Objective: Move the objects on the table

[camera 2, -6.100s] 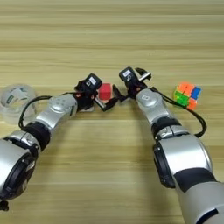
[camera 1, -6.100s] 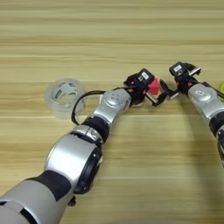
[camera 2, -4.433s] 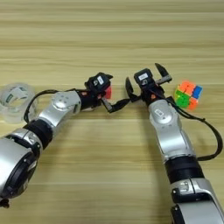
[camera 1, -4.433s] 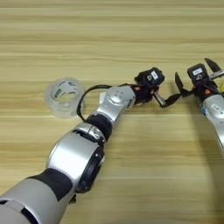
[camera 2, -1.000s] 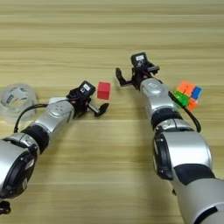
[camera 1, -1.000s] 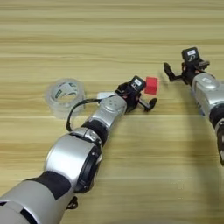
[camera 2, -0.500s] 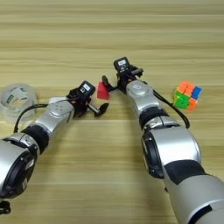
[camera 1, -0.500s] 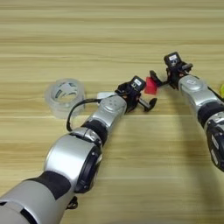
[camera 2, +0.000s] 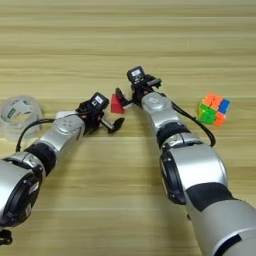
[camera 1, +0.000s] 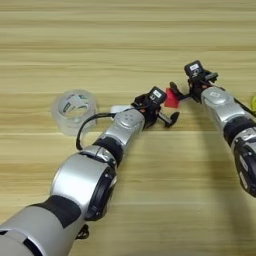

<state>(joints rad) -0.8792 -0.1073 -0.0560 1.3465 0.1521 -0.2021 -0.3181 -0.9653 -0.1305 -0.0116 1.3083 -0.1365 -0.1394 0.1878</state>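
Observation:
A tiny red cube point(camera 1: 171, 99) sits tilted at the table's middle. My right gripper point(camera 1: 175, 94) reaches in from the right and is open at the cube, with one black finger point(camera 2: 118, 93) over its top left corner. My left gripper point(camera 1: 167, 113) lies just left of and below the cube, open and holding nothing, with one finger point(camera 1: 173, 118) pointing right. A clear tape roll point(camera 1: 75, 111) stands to the left. A flat white bar point(camera 1: 119, 108) peeks out behind my left forearm.
A multicoloured puzzle cube point(camera 2: 213, 109) lies to the right of my right forearm. The light wooden table point(camera 1: 125, 40) stretches away behind both grippers. My two forearms cross the lower half of the view.
My right gripper has swung in from the back right onto the red cube and stayed open. The cube now sits tilted. My left gripper, which let the cube go earlier, has stayed still.

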